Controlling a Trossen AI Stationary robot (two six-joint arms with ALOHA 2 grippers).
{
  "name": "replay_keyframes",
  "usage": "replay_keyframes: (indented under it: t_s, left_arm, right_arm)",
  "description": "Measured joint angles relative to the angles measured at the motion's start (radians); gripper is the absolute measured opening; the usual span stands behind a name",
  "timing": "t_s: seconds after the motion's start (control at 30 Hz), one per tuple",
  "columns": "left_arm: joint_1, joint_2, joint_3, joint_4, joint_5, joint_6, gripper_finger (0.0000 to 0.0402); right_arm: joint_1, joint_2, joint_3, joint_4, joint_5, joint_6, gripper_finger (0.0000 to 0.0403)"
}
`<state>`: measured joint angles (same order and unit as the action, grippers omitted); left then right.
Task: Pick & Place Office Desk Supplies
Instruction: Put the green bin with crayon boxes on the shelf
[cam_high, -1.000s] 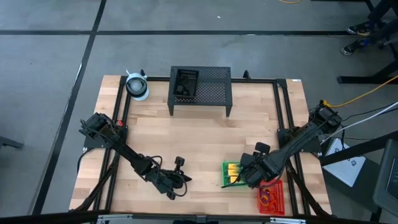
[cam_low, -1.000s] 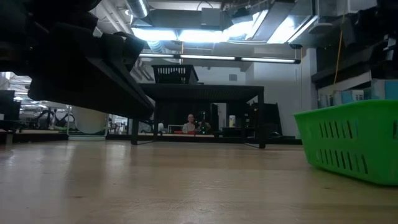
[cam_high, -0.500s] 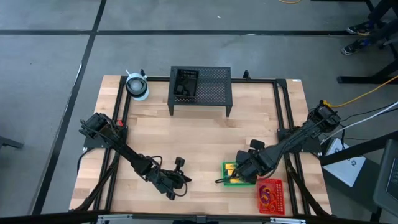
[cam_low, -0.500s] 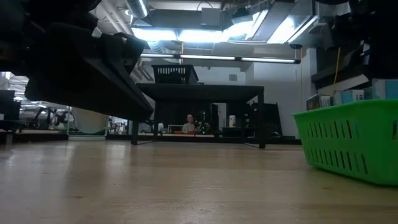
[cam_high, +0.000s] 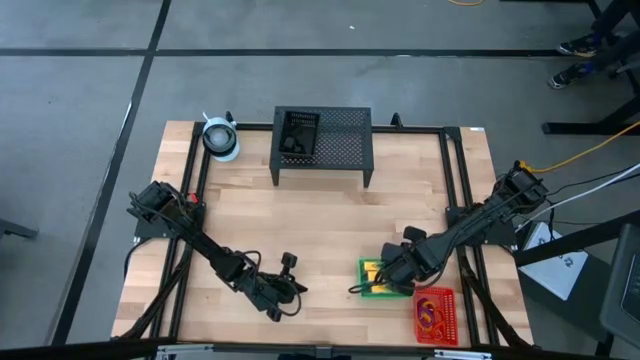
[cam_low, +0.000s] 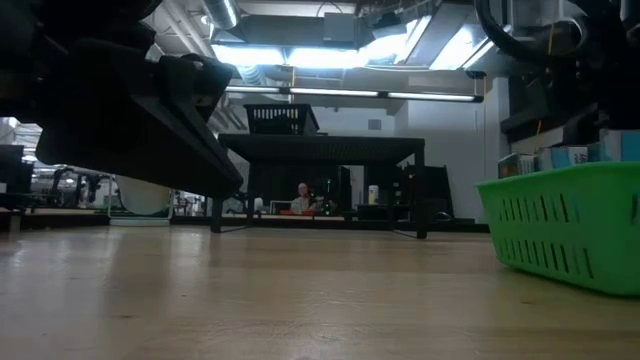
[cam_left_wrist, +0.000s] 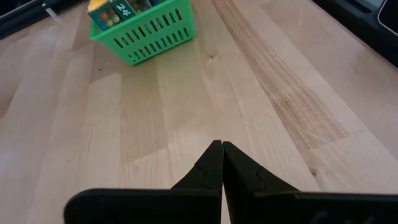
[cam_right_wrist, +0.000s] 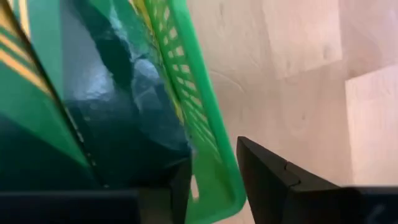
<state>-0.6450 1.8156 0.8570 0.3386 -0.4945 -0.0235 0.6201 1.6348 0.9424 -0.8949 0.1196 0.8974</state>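
Note:
The green tray (cam_high: 372, 283) stands on the table near its front right and holds a yellow-green crayon box (cam_left_wrist: 118, 9). My right gripper (cam_right_wrist: 214, 158) points down over the tray, open. One finger (cam_right_wrist: 180, 180) is inside the tray and the other (cam_right_wrist: 267, 177) is outside it, with the tray's slotted wall (cam_right_wrist: 208, 140) between them. My left gripper (cam_left_wrist: 222, 149) is shut on nothing and hovers over bare wood near the table's front middle (cam_high: 293, 290). My right gripper comes at the green tray from above, pointing down. Its fingers stand on either side of a side wall (cam_right_wrist: 214, 177) close to a corner, one inside and one outside. Whether either finger touches the wall I cannot tell. The tray rests on the table.
A red tray (cam_high: 449, 303) with orange and purple loops lies just right of the green one, at the front edge. A black mesh stand (cam_high: 340, 148) stands at the back middle, with a whitish roll (cam_high: 220, 138) to its left. Bare wood lies between the two grippers.
My right gripper has gone a little toward the table's left edge and down, from over the gap between the two trays to over the green tray. My left arm has kept still.

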Motion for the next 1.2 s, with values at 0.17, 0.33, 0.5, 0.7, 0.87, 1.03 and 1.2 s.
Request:
replay_keyframes:
  t_s: [0.17,0.33,0.5,0.7,0.87,1.03,1.2]
  left_arm:
    - [0.013,0.0,0.0,0.0,0.011,0.0,0.0001]
    - [0.015,0.0,0.0,0.001,0.019,-0.001,0.0001]
    - [0.015,0.0,0.0,0.001,0.019,-0.001,0.0001]
    - [0.015,0.0,0.0,0.001,0.018,-0.004,0.0001]
    - [0.015,0.0,0.0,0.001,0.023,-0.008,0.0001]
    - [0.015,0.0,0.0,0.001,0.024,-0.018,0.0001]
    - [0.015,0.0,0.0,0.001,0.027,-0.019,0.0001]
  right_arm:
    - [-0.001,-0.002,0.0,-0.002,-0.019,-0.011,0.004]
    - [-0.011,-0.003,0.008,0.006,-0.057,-0.012,0.0012]
    - [-0.029,0.001,0.078,-0.017,-0.003,-0.018,0.0005]
    - [-0.067,0.003,0.244,-0.073,0.119,-0.071,0.0003]
    - [-0.112,0.003,0.416,-0.192,0.212,-0.103,0.0003]
    - [-0.194,0.003,0.56,-0.27,0.331,-0.052,0.0003]
    - [-0.318,0.001,0.671,-0.266,0.346,-0.041,0.0003]
